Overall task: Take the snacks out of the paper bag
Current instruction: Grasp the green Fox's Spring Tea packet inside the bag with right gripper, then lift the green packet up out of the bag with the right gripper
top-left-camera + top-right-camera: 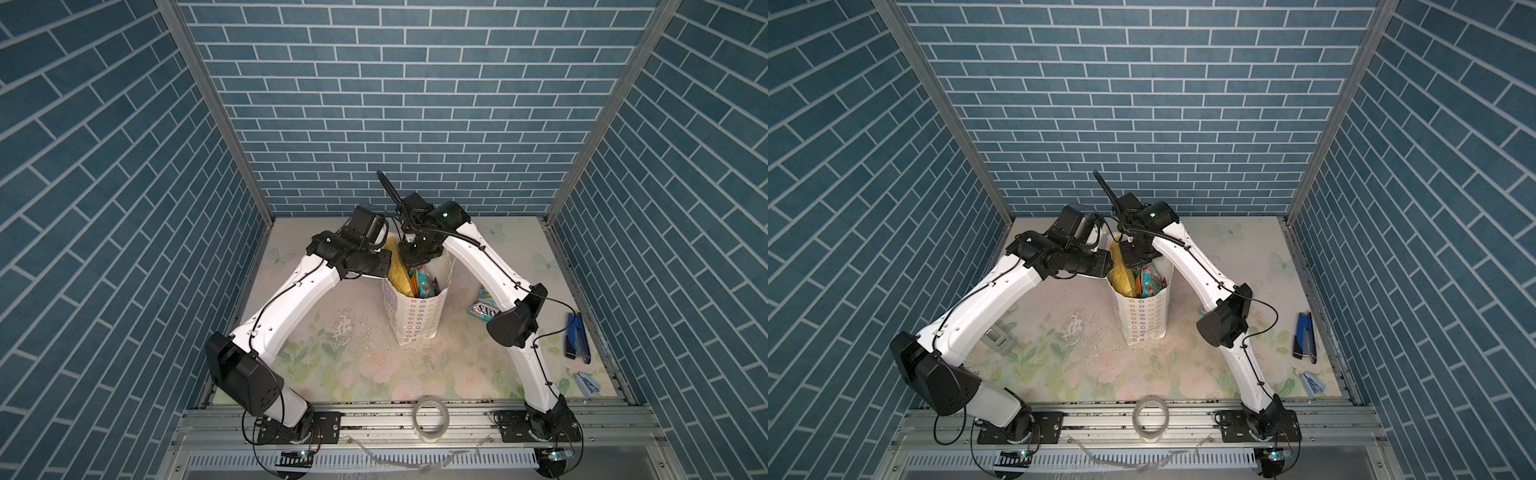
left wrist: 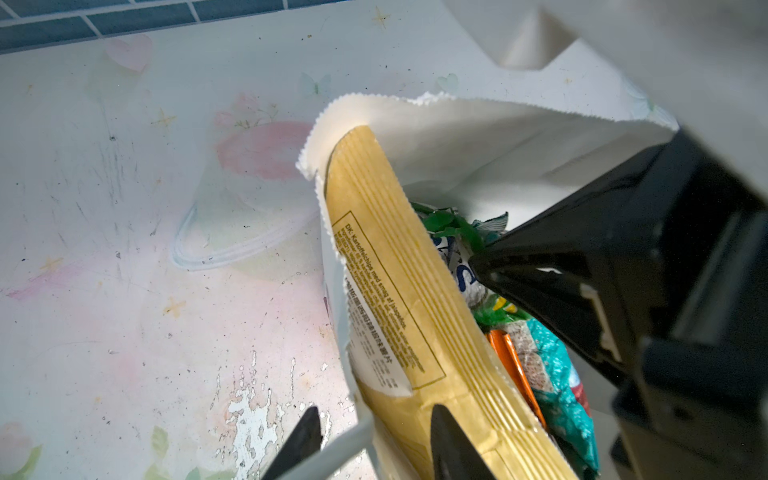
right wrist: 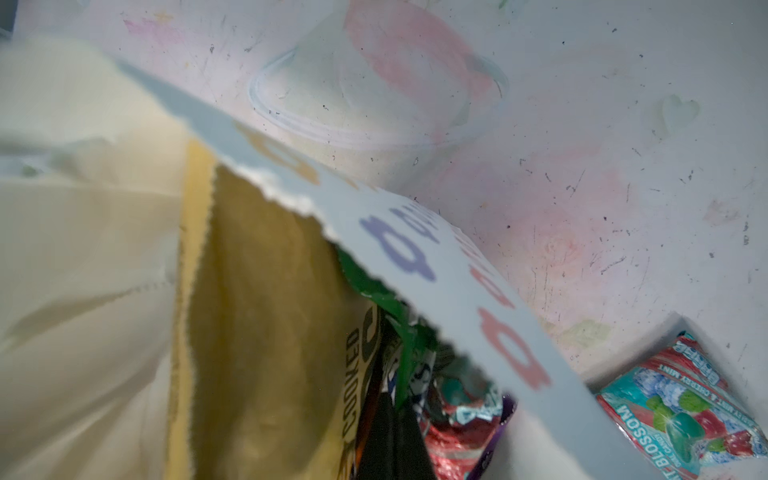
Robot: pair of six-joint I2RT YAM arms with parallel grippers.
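The paper bag (image 1: 415,320) is seen standing upright near the middle of the floral surface (image 1: 332,345), its mouth open, in both top views. A yellow chips bag (image 2: 399,291) is lodged against one inner wall. Beside it a green-topped packet (image 2: 449,224), an orange packet (image 2: 511,361) and a teal packet (image 2: 557,374) are crowded together inside.

The left tool (image 2: 376,411) is held partly open at the rim, with one finger outside the bag's wall and the other against the chips bag; whether anything is squeezed cannot be told. The right tool (image 2: 478,266) is placed inside the mouth and is closed tight, its tips pinched on the crumpled top of the green-topped packet.

A loose teal packet (image 1: 482,305) is found lying flat on the surface near the bag, beside the right arm. A dark blue stapler (image 1: 577,334) is laid near the right edge, and a clear tape roll (image 1: 430,419) is set on the front rail.
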